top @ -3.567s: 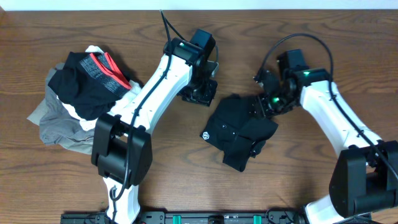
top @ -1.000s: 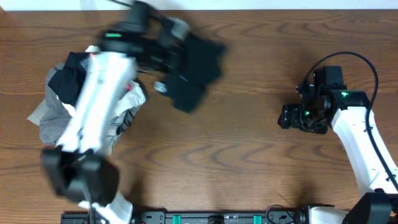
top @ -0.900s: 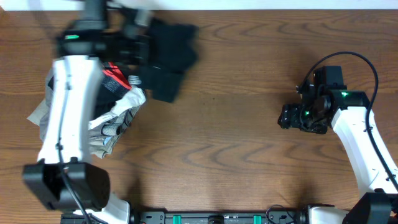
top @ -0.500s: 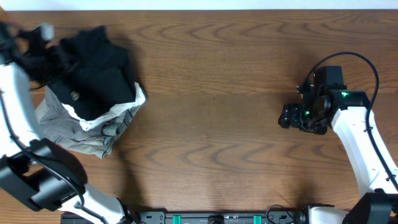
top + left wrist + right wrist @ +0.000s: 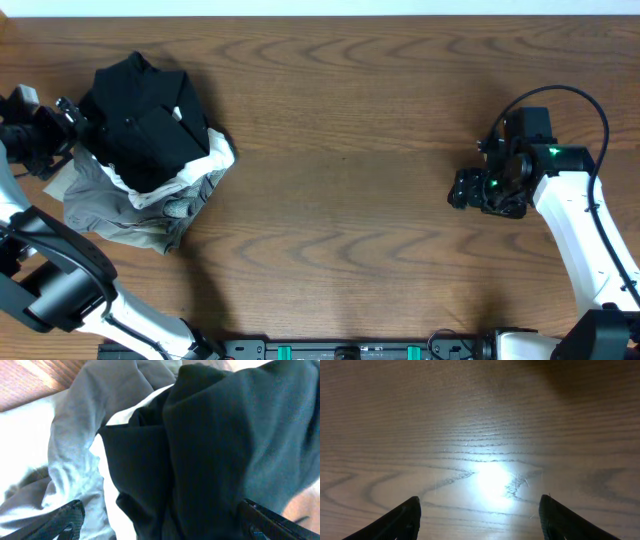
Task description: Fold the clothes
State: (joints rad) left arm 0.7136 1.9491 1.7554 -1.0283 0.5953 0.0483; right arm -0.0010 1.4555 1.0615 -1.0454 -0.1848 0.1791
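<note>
The overhead view is bright and sharp. The right wrist view has white glare on the table, lower middle, and a dark upper right.

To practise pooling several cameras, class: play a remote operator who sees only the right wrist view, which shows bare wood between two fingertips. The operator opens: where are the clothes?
Observer: The clothes sit in one pile at the far left of the table, seen from overhead.
Operator: What lies on top?
Observer: A black garment, bunched over grey and white fabric.
Operator: Is the left gripper holding it?
Observer: No. In the left wrist view the left gripper has its jaws spread wide, with the pile just beyond them.
Operator: How does my arm stand to the pile?
Observer: The right gripper is at the table's right side, well apart from the pile.
</note>
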